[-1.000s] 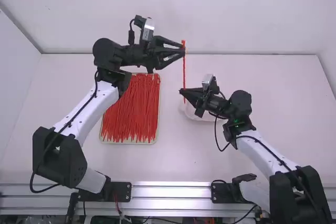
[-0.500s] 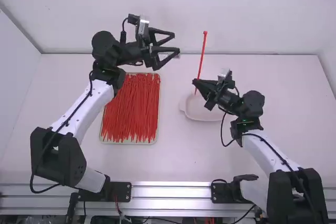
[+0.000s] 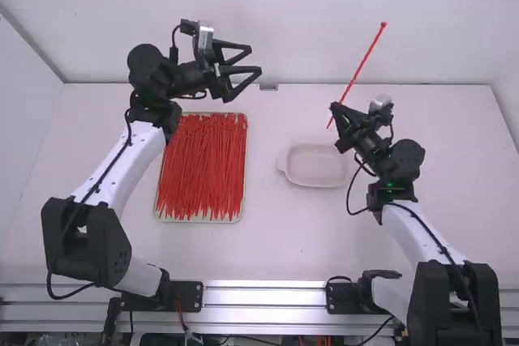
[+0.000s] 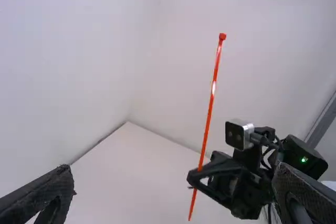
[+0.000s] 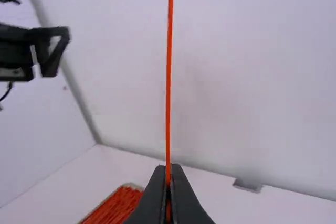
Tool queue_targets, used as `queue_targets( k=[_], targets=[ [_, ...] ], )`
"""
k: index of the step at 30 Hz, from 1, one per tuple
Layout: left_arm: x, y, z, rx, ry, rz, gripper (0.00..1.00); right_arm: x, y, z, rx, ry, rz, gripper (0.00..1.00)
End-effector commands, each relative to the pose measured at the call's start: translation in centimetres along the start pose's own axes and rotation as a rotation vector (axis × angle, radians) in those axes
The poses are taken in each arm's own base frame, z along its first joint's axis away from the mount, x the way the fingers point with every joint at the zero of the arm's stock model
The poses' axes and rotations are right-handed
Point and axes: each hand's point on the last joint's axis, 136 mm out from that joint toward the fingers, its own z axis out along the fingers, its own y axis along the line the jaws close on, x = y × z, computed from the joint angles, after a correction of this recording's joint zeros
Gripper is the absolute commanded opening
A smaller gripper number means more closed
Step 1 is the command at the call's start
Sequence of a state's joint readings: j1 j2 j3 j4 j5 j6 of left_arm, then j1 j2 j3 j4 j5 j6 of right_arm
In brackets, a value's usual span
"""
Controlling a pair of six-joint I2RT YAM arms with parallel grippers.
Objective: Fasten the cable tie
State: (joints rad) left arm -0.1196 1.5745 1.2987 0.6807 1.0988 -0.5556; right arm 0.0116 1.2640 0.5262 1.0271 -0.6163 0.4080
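1. Two claws show from above. My right claw (image 3: 337, 113) is clamped on the lower end of a thin red plastic cable tie (image 3: 361, 66), which slants away from the grip toward 1 o'clock. My left claw (image 3: 255, 61) is spread wide and holds nothing, well apart at the tie's 9 o'clock. A flat tan tray (image 3: 199, 219) of loose red ties (image 3: 203, 164) lies at the left claw's 6 o'clock. A shallow white plastic bowl (image 3: 312, 150) sits at the right claw's 7 o'clock.
2. From the left wrist, the tie (image 4: 210, 114) stands nearly upright in the right claw (image 4: 194, 177), head uppermost.
3. From the right wrist, both fingers (image 5: 157, 192) press flat against the tie (image 5: 169, 77) with no gap.
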Motion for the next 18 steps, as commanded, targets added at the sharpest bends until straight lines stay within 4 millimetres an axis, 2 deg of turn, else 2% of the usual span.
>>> queue_targets(
  k=[1, 5, 9, 15, 18],
  targets=[
    [-1.0, -0.8, 0.1, 0.024, -0.003, 0.046, 0.99, -2.1, -1.9, 0.2, 0.102, -0.072, 0.001, 0.0],
    [-0.9, -0.9, 0.2, 0.028, -0.002, 0.044, 0.99, -2.4, -2.9, 1.0, 0.157, -0.03, 0.021, 0.0],
    [-0.9, -0.9, 0.2, 0.027, -0.002, 0.042, 0.99, -2.7, -3.0, 2.1, 0.172, 0.045, 0.002, 0.0],
    [-0.8, -0.9, 0.2, 0.027, -0.002, 0.031, 0.99, -4.2, -4.2, 3.6, 0.384, 0.105, -0.048, 0.0],
    [-0.8, -0.8, 0.2, 0.027, -0.001, 0.023, 0.99, -4.3, -4.7, 3.6, 0.494, 0.115, -0.066, 0.0]
  ],
)
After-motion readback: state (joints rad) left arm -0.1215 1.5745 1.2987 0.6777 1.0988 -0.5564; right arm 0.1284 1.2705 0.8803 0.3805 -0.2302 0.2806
